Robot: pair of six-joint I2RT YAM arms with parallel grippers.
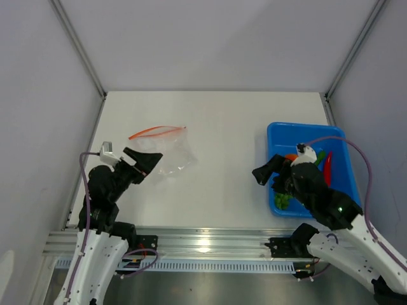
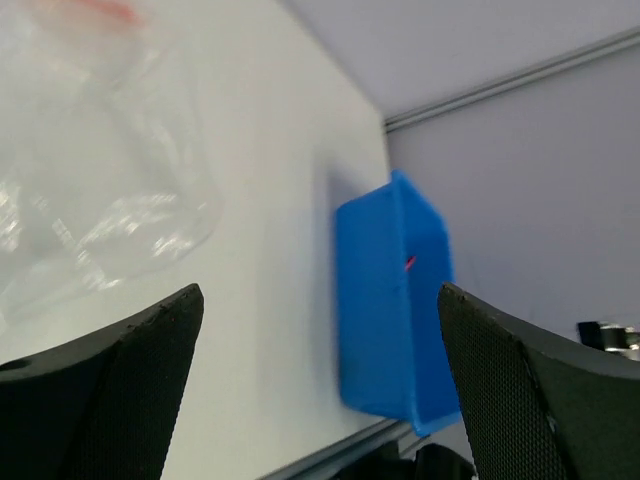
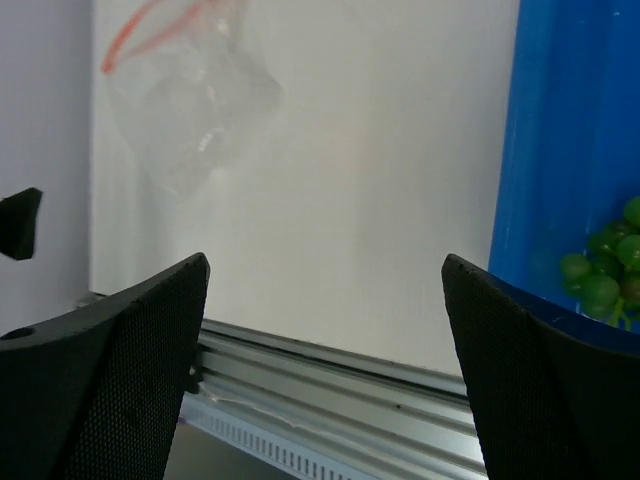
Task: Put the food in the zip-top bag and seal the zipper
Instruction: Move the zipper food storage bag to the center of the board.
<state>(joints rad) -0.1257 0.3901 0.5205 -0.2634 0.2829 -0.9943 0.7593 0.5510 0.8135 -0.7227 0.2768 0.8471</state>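
Observation:
The clear zip-top bag (image 1: 172, 151) lies on the white table at left, its orange-red zipper (image 1: 156, 131) along the far edge. It also shows in the left wrist view (image 2: 100, 190) and the right wrist view (image 3: 190, 110). My left gripper (image 1: 147, 162) is open and empty, just left of the bag's near corner. The food lies in the blue tray (image 1: 280, 136) at right: green grapes (image 1: 282, 200), an orange piece (image 1: 291, 156), and red (image 1: 328, 168) and green pepper pieces. My right gripper (image 1: 264, 171) is open and empty over the tray's left rim; its arm hides part of the food.
An aluminium rail (image 1: 210, 241) runs along the table's near edge. Grey walls enclose the table at the left, the back and the right. The blue tray shows in the left wrist view (image 2: 385, 300) and at the right edge of the right wrist view (image 3: 560, 150).

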